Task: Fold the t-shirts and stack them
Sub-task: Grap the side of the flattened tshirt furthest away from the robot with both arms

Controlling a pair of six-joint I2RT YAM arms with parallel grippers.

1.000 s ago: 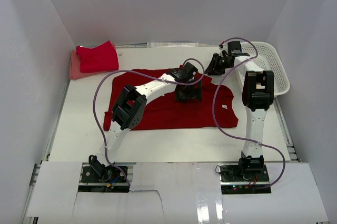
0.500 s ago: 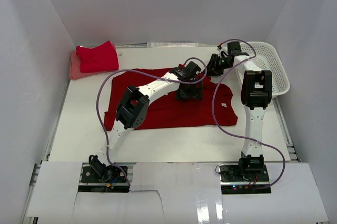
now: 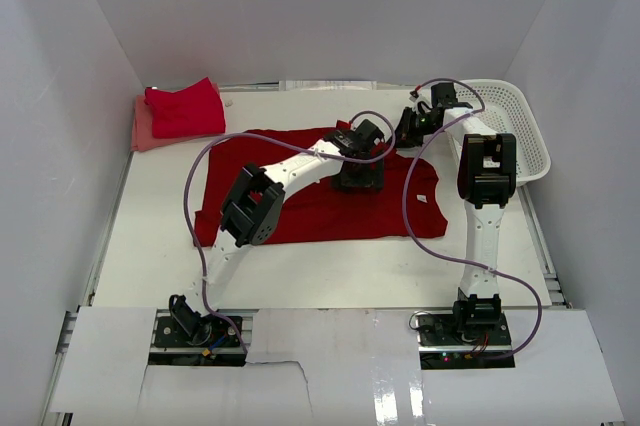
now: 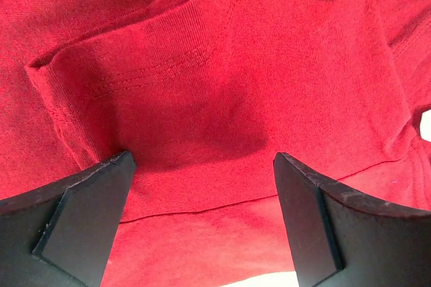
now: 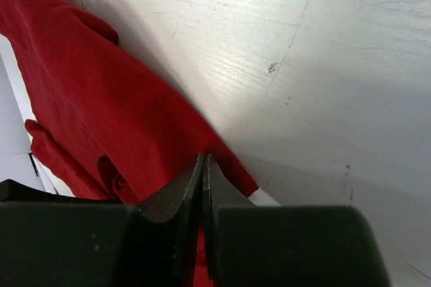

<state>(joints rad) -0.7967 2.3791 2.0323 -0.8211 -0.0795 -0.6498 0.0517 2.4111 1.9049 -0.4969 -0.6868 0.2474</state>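
red t-shirt (image 3: 300, 211) spread out, folded stack (image 3: 183, 111) far-left

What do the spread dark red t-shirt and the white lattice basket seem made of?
The dark red cloth t-shirt: soft matte knit fabric, probably cotton; fine ribs and stitched seams show. The white lattice basket: seemingly moulded plastic, with regular openwork walls.

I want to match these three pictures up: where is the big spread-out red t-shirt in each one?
Top view: the spread red t-shirt lies in the middle of the white table.
Left wrist: it fills nearly the whole picture.
Right wrist: a diagonal band at left, ending at the shut right fingers.
Shared landmark: the white table shows beside it everywhere.
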